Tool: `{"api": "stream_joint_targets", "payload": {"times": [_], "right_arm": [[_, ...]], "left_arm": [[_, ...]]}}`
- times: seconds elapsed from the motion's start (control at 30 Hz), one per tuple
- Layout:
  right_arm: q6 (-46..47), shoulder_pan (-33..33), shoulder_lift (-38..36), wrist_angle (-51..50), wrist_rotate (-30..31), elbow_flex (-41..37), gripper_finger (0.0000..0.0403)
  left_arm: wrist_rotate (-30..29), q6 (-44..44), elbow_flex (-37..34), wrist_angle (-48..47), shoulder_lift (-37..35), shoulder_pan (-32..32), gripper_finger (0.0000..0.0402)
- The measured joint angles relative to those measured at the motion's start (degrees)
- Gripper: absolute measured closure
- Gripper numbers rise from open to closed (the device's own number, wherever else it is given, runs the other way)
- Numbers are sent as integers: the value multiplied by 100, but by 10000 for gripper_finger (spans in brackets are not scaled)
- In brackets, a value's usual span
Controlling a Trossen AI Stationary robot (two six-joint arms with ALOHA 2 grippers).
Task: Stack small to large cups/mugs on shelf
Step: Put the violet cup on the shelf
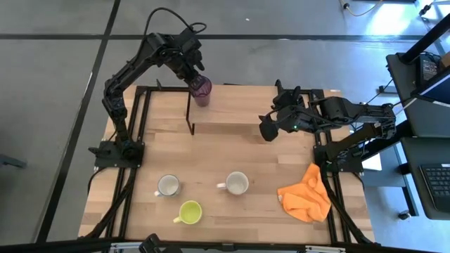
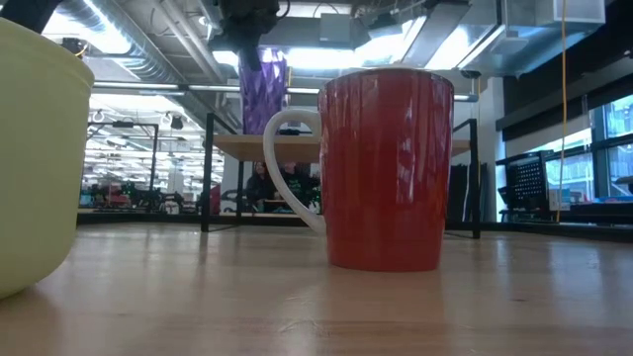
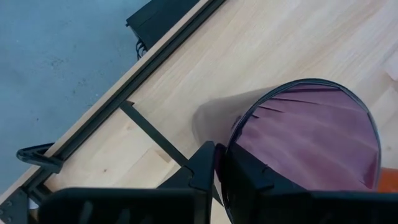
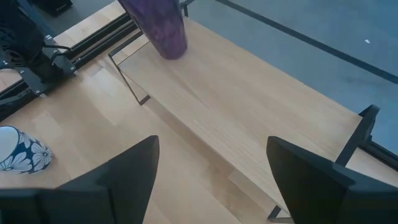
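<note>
My left gripper is shut on the tall dark purple tumbler, which stands upright at the shelf's far-left end. I cannot tell whether its base touches the board. My right gripper hovers open over the shelf's right part with nothing between its fingers. On the table in front stand the patterned white mug, the reddish-brown mug and the yellow-green mug, each on its base. My left gripper holds the tumbler by its rim, on the side toward the table's far-left corner. One finger is inside the tumbler and the other outside against the wall. The fingers come steeply from above. The tumbler stays upright below them.
An orange cloth lies crumpled at the table's near right. The shelf's thin black legs stand at its ends. In the low view the reddish-brown mug hides much of the shelf.
</note>
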Motion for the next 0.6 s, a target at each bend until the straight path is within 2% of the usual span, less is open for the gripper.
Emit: {"api": "stream_joint_targets", "payload": {"times": [0.3, 0.4, 0.6], "right_arm": [[-6, 0, 0, 0, -2, 0, 104], [-16, 0, 0, 0, -2, 0, 104], [-20, 0, 0, 0, 2, 0, 104]], "left_arm": [[-75, 27, -731, -9, 2, -29, 334], [-82, 103, -663, 35, 2, -85, 333], [-88, 76, -63, 16, 0, -87, 336]]}}
